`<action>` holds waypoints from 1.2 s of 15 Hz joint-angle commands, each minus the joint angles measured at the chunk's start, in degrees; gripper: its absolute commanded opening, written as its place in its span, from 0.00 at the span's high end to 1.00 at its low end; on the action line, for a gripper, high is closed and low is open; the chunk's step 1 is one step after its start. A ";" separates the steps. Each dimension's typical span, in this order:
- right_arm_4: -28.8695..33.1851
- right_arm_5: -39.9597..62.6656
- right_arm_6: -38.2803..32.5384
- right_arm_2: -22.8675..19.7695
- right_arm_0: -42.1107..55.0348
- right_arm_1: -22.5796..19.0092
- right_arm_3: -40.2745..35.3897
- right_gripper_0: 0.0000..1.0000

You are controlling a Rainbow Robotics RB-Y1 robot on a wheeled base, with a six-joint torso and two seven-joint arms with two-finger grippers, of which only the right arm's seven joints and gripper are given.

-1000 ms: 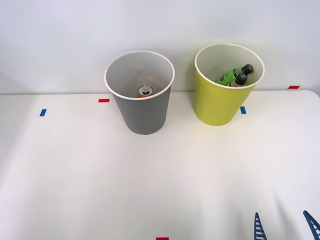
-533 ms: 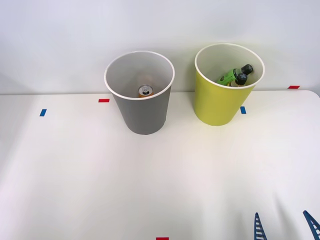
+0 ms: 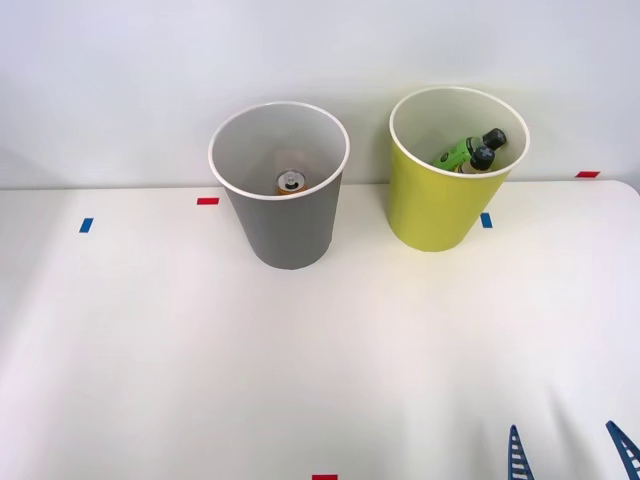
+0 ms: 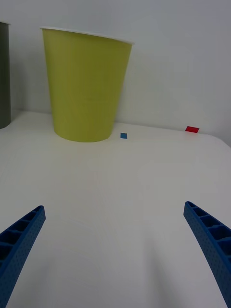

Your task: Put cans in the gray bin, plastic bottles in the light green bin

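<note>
Nothing has moved over the last second: your can (image 3: 290, 182) sits in the gray bin (image 3: 285, 225), both bottles (image 3: 470, 152) in the green bin (image 3: 435, 210). The right gripper (image 3: 568, 452) hangs released and empty, near right. Sorting looks finished.

The gray bin (image 3: 285, 225) and the yellow-green bin (image 3: 440, 205) are both seen white inside and at the rim. A silver top and orange side are noted on the can (image 3: 289, 182). A bright green bottle (image 3: 458, 152) with black cap and ribbed blue fingers (image 4: 19, 240) are recorded.
</note>
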 commanded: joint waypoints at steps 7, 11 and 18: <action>0.00 0.00 0.01 0.00 0.00 0.00 0.00 0.00; 0.00 0.00 0.01 0.00 0.00 0.00 0.00 0.00; 0.00 0.00 0.01 0.00 0.00 0.00 0.00 0.00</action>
